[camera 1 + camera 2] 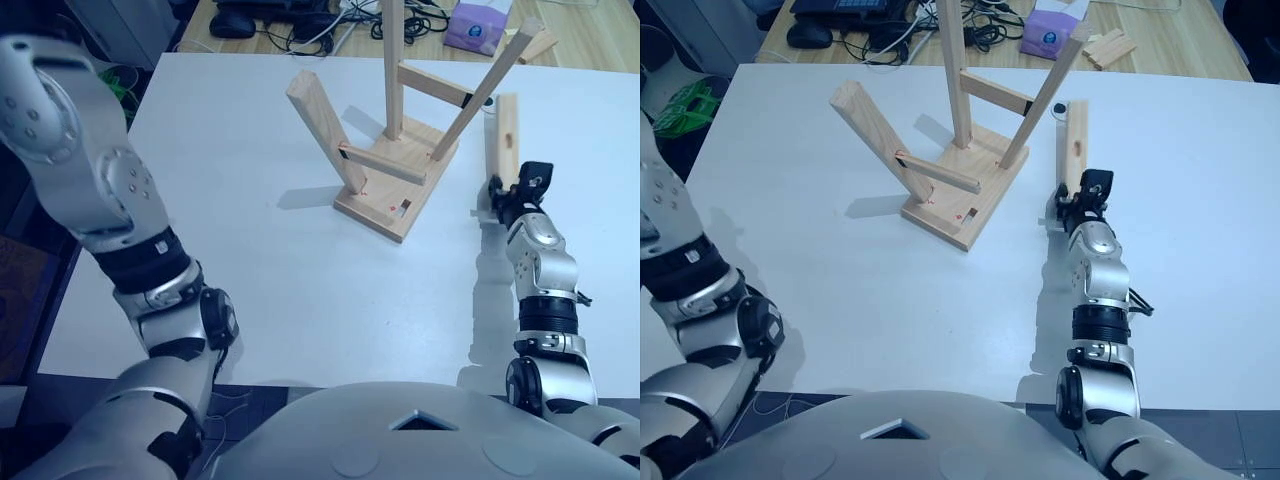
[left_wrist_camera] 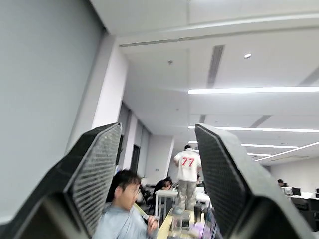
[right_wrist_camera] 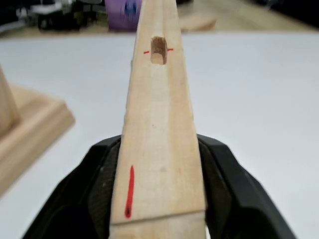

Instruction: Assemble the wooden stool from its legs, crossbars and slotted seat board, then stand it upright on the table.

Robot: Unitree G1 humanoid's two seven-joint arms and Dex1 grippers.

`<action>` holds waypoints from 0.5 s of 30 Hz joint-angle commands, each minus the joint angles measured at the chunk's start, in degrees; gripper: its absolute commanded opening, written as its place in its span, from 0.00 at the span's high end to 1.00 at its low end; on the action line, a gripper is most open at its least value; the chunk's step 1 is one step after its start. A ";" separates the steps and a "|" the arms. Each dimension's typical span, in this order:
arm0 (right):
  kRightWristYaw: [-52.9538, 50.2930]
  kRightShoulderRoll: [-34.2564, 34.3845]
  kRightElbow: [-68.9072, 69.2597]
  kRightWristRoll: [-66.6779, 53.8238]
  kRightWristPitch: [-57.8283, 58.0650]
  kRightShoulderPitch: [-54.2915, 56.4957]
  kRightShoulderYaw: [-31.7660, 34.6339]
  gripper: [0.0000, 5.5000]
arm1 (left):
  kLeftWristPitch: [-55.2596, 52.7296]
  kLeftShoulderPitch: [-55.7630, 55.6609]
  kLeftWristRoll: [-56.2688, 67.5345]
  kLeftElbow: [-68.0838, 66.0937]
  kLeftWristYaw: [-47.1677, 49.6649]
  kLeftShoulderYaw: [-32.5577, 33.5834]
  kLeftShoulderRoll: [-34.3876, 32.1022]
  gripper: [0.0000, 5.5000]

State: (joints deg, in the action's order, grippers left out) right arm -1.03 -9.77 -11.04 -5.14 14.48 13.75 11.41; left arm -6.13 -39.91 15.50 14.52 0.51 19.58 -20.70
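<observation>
1. The stool is seen partly assembled. The slotted seat board (image 1: 415, 152) lies face-down on the white table (image 1: 250, 270), with three legs (image 1: 393, 70) already standing in it.
2. One crossbar is fitted between two of those legs; another is fitted to one leg only, its other end free.
3. The fourth leg (image 3: 158, 109) is clamped near its end by the right gripper (image 3: 160, 174). A finger is pressed against each side face.
4. This leg is held just to the right of the seat board and apart from it, pointing away from the robot. Whether its far end rests on the table cannot be told.
5. A mortise hole (image 3: 159, 50) flanked by red marks is seen on the leg's upper face.
6. The left gripper (image 2: 158, 134) is raised off the table with its fingers spread and nothing between them.
7. The step in hand is judged to be the fitting of the last leg.
8. For the next move, the leg would need to be tipped upright and carried to the empty slot (image 1: 402, 207) at the board's near corner. Its mortise should be turned towards the remaining crossbar end, and the board may need to be steadied by the free gripper.
</observation>
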 commanded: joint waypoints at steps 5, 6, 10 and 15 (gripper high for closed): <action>-4.84 -3.77 10.37 8.93 -15.31 4.61 -1.11 0.63 | -11.62 -7.83 11.10 -5.06 -12.13 -6.83 0.64 0.50; -5.06 -5.05 11.44 10.28 -17.66 5.33 -0.99 0.63 | -13.38 -7.80 12.70 -5.81 -13.27 -7.70 1.49 0.50; -2.60 -8.45 17.42 11.34 -24.04 7.53 -1.22 0.63 | -19.42 -8.58 18.66 -7.02 -16.51 -9.04 3.73 0.50; 9.91 -11.33 24.49 4.55 -27.14 8.28 -6.16 0.63 | -28.21 -9.17 28.19 -6.31 -20.34 -9.86 6.15 0.50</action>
State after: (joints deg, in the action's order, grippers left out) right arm 5.24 -19.45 10.93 1.74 -12.24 20.72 6.68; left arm -29.91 -48.00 39.25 7.74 -19.37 9.58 -15.80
